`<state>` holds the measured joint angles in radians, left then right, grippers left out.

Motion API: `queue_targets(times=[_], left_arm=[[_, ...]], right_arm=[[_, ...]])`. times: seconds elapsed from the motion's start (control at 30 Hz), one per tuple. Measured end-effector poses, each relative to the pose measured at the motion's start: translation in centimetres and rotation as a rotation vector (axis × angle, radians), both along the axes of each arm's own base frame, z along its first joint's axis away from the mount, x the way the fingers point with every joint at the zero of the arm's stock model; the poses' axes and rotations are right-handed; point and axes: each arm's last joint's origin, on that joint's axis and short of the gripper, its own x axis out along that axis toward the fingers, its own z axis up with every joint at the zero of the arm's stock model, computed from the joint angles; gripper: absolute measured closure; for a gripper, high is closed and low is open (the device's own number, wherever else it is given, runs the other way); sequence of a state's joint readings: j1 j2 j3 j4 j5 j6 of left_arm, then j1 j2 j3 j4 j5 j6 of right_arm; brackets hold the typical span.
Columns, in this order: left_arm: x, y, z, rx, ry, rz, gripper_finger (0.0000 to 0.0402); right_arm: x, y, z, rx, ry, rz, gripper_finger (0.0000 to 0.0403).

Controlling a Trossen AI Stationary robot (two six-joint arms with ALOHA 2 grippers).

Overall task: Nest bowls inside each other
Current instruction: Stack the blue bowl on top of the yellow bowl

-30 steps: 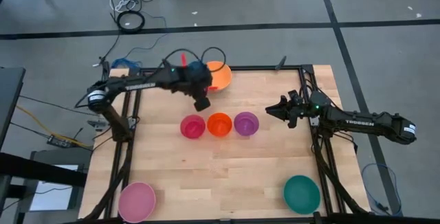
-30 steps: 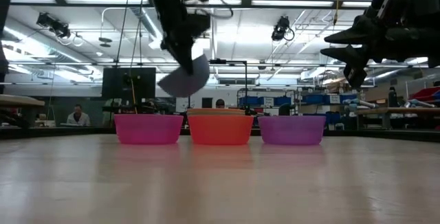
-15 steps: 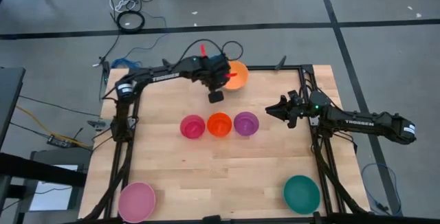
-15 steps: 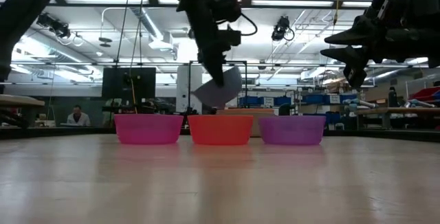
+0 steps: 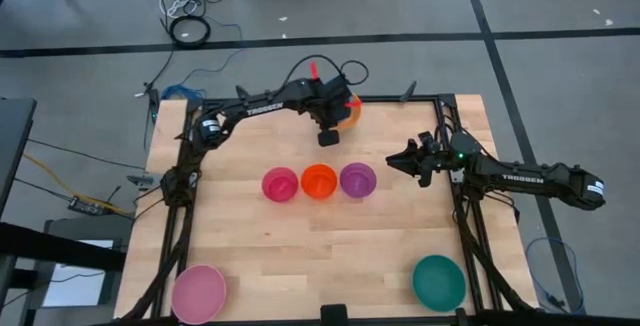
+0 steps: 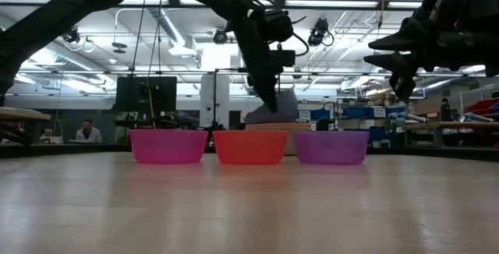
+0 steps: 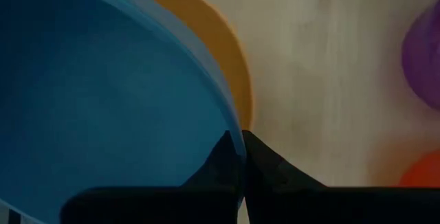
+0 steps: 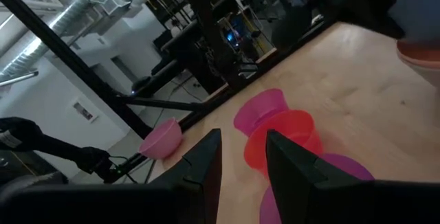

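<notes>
Two black arms, white TROSSEN lettering

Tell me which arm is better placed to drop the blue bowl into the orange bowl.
Left. The left gripper is shut on the blue bowl rim, directly over the orange bowl at the table's far edge. The right gripper hangs empty, off to the side of that bowl.

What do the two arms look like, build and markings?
Both arms are dark, slim and jointed. The left arm carries white lettering on its long link, a looping black cable and a red tab near the wrist. The right arm also has white lettering on its link. Right gripper: two dark, flat, tapered fingers. Left gripper: dark, wedge-shaped fingers.
</notes>
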<state>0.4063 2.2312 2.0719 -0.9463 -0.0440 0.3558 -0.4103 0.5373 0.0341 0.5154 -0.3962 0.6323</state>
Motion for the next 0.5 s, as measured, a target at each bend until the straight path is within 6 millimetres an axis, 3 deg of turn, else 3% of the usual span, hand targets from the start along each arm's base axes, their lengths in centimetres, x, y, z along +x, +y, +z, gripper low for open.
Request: queue_targets(times=[0.2, 0.5], left_arm=[[0.3, 0.0, 0.0, 0.007, -0.018, -0.001, 0.0343], [0.4, 0.0, 3.3, 0.043, -0.07, 0.066, 0.0271]], right_arm=[[0.0, 0.0, 0.0, -0.007, 0.001, 0.0, 0.03], [0.0, 0.0, 0.0, -0.007, 0.001, -0.001, 0.03]])
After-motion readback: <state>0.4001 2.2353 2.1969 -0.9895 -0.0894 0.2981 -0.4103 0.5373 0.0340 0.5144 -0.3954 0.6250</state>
